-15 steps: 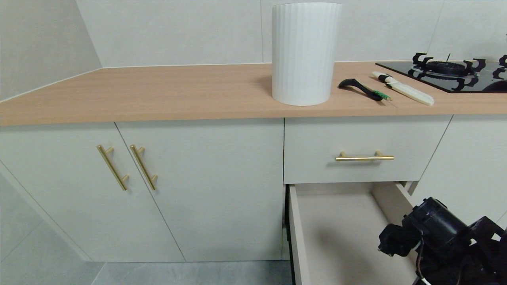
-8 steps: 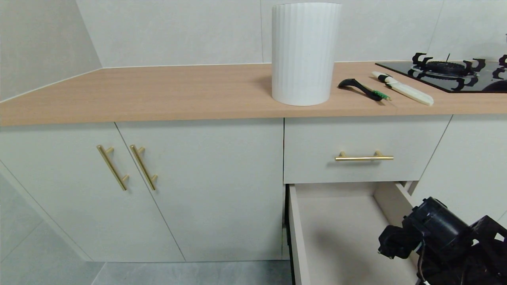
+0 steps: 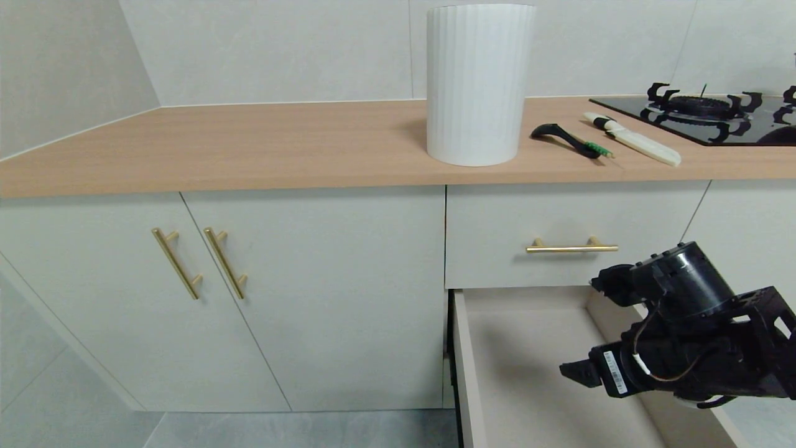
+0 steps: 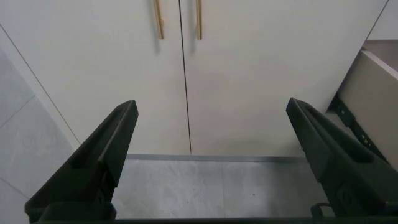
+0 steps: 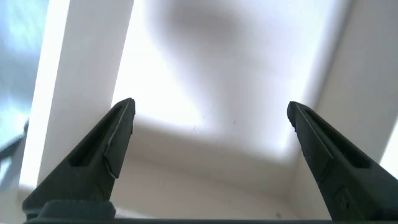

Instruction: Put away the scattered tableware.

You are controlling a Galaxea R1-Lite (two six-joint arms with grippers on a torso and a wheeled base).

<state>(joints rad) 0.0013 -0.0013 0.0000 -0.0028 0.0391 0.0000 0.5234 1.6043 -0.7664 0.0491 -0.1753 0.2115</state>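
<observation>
Spotter: Claw status?

Operator: Right gripper [image 3: 584, 326] is spread wide with nothing in it. I see it at the lower right of the head frame, over the open drawer [image 3: 463, 348]. Its wrist camera looks at the drawer floor between the fingers. Left gripper [image 4: 211, 111] is also wide and carries nothing, facing the cabinet doors [image 4: 186, 62].

Spotter: Tableware?

Operator: Upper right of the head frame, on the countertop [image 3: 249, 149]. There is a black-handled tool [image 3: 563, 135] with a green tip, and a white knife [image 3: 634, 140] just beside it, not touching as far as I can tell. Both lie between the white ribbed canister [image 3: 476, 87] and the hob [image 3: 703, 115]. Neither is in the drawer yet.

Spotter: Worries?

Operator: Three.
- **Handle and lip:** My right arm sits below the closed upper drawer. Going straight up, I judge it could catch the brass handle [image 3: 572, 248] or the counter lip. I'd back out first.
- **Crowding:** The two pieces lie close, so wide fingers coming down on one may shove the other toward the hob or off the edge.
- **Thin knife:** The knife lies flat and thin, so a pinch may skate off it. A loose hold could drop it short of the drawer, onto the floor.

Spotter: Canister?

Operator: It's near the black-handled tool. A sideways approach could knock it.
</observation>
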